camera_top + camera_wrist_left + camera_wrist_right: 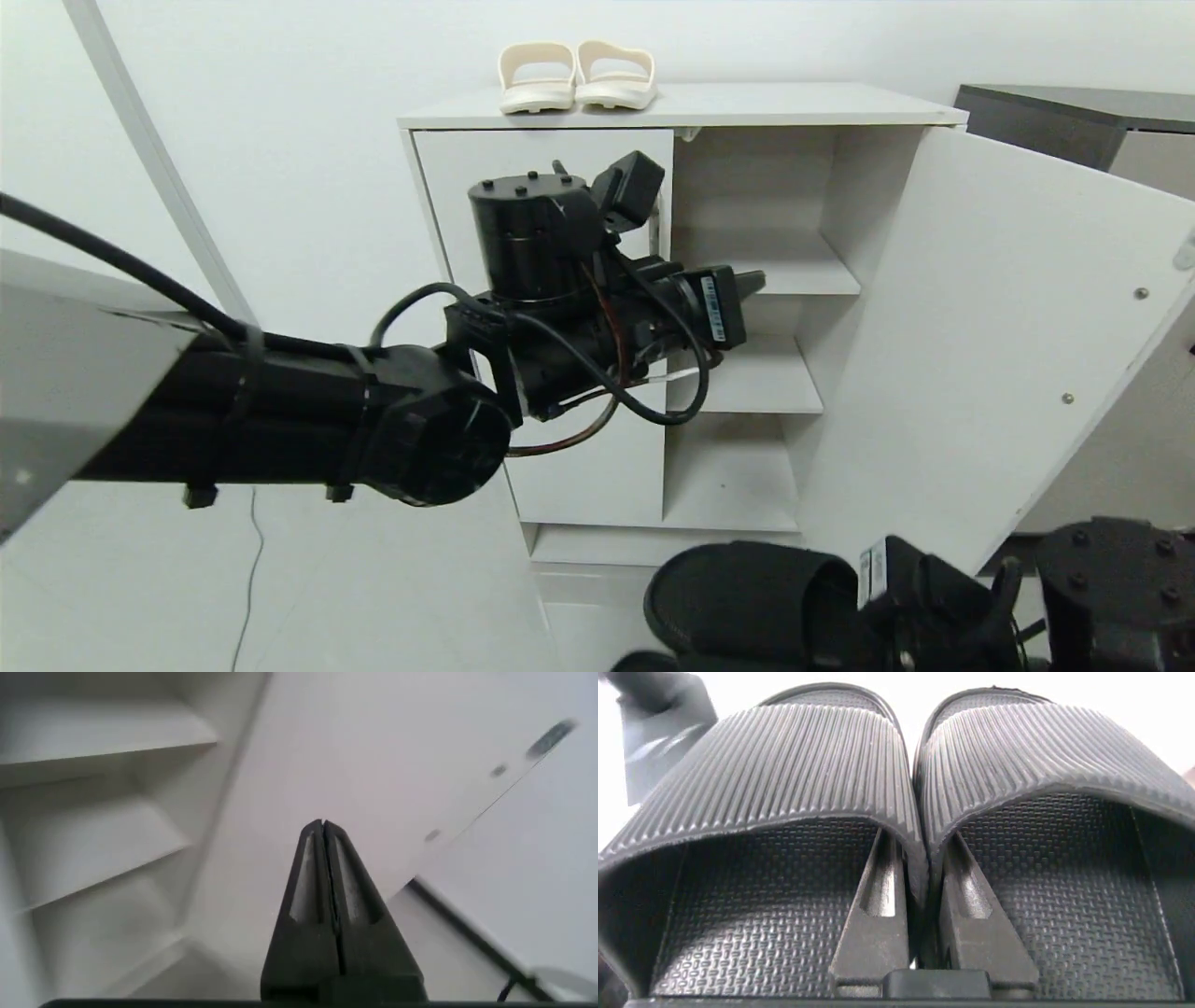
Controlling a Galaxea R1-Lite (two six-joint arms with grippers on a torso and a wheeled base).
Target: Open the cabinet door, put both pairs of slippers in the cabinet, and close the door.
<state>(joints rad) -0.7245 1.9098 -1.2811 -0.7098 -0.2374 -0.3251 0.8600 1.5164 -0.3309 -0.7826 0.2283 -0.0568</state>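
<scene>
Cabinet (803,103): right door (990,355) is swung wide open toward the right, left door (448,187) shut. Open bay shows three bare shelves (761,378). Cream slippers (577,77) sit side by side on the left half of the cabinet top, openings facing out. Left gripper (752,278) is at the open bay, level with the upper shelf, tips just past the edge of the shut left door. In the left wrist view its fingers (308,877) are pressed flat together with nothing between them, shelves off to one side and the open door's inner face ahead. Black slippers (747,597) are low in front of the cabinet, below the open bay and not inside it, carried by the right arm. Right gripper (915,845) has one finger inside each slipper and is narrowed on the two adjoining inner side walls, holding the pair together; the ribbed straps (813,765) arch over the fingers. Black pair and cream pair are well apart.
</scene>
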